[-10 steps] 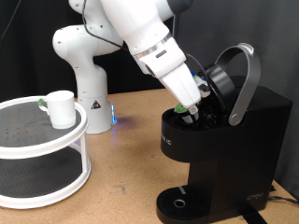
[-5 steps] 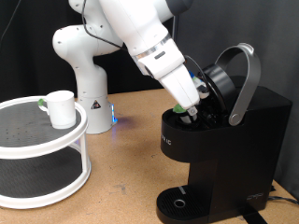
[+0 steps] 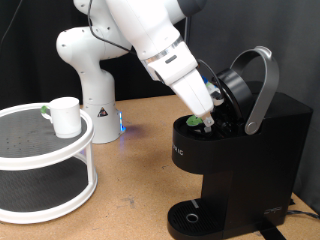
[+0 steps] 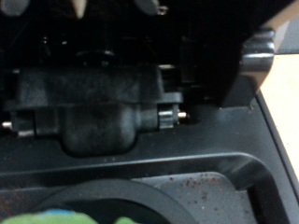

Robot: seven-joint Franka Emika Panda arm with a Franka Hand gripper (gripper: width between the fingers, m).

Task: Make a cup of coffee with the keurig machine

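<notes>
The keurig machine (image 3: 255,150) stands at the exterior view's right, its grey arched lid handle (image 3: 264,80) raised and the lid open. A green-topped pod (image 3: 192,119) sits in the open brew chamber. My gripper (image 3: 208,118) reaches down into that opening just beside the pod. The wrist view shows the machine's dark chamber (image 4: 93,121); a green edge of the pod (image 4: 65,218) shows at the frame's border. The white cup (image 3: 66,116) stands on a round rack at the exterior view's left, far from the gripper.
The white two-tier round rack (image 3: 40,155) holds the cup, and something small and green (image 3: 45,110) sits on its handle. The arm's white base (image 3: 88,80) stands behind the rack. The machine's round drip base (image 3: 195,215) has nothing on it. Bare wooden table lies between rack and machine.
</notes>
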